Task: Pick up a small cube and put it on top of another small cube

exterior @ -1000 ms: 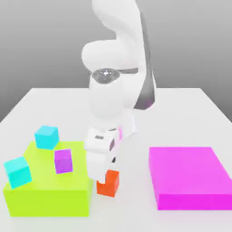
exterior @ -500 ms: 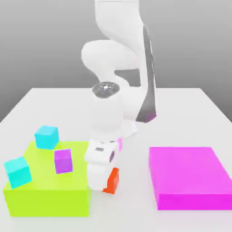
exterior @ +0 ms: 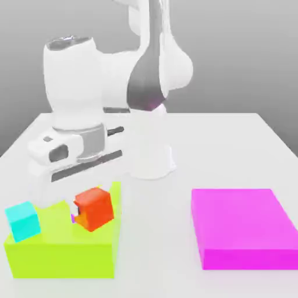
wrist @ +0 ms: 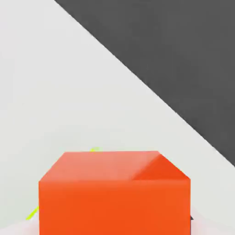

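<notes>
Orange-red cube (exterior: 94,208): one, raised above the top of the lime-green block (exterior: 58,254), pinched in my gripper (exterior: 87,210); in the hand view the orange-red cube (wrist: 114,193) sits close against the camera. Purple cube (exterior: 73,218): one, almost fully hidden behind the orange-red cube, just a violet sliver at its lower edge on the exterior view's left, so I can't tell if the two touch. Cyan cubes (exterior: 23,221): two, one likely hidden behind my gripper, the other on the lime-green block near its corner on the exterior view's left. Flat magenta block (exterior: 241,227): one, well apart on the exterior view's right. No containers; the lime-green block just carries the cubes on its top. All sits on a white table (exterior: 233,139) against a plain grey backdrop.
</notes>
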